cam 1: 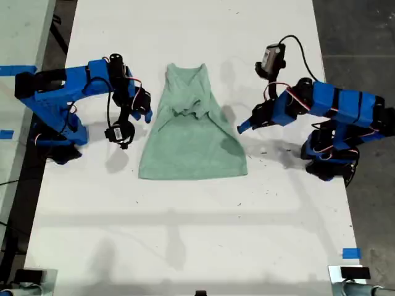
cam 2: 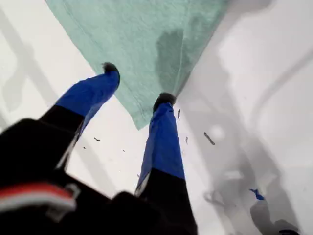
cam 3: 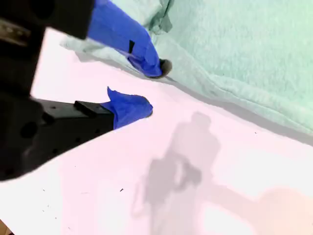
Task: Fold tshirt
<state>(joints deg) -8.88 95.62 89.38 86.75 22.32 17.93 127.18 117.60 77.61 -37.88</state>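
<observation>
The tshirt lies flat on the white table, pale mint green, narrow at its far end with cloth bunched near the middle. My first gripper is on the arm at the exterior view's right. It is open and hovers at the shirt's edge, over a darker patch of the tshirt; the first gripper holds nothing. My second gripper, on the arm at the exterior view's left, is open beside the opposite edge. In its wrist view the second gripper has one fingertip at the tshirt hem.
Both arm bases stand on the table, one at each side of the exterior view. A blue tape piece lies near the front at the exterior view's right. Small dark specks dot the table by the shirt corner. Dark floor borders the table.
</observation>
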